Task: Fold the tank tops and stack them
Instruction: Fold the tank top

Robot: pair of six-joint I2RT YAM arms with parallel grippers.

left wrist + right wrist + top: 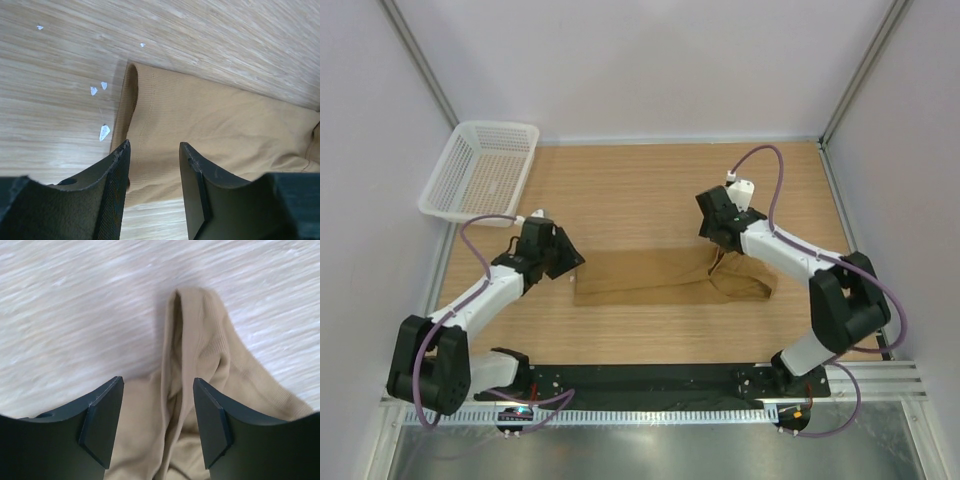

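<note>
Looking down on the tan tank top (660,280), folded into a long flat band across the middle of the wooden table (650,190). Over at its left end with the left gripper (152,150), fingers held apart, nothing pinched, straddling the doubled-over edge of the cloth. Hard to tell whether touching or just above. Across at the right end with the right gripper (157,385), likewise spread wide, framing a bunched ridge of ribbed fabric. Just beside the left edge, a few white flecks (104,131) on the wood. Off in the far left corner, a white mesh basket (480,170), well apart from the cloth.
</note>
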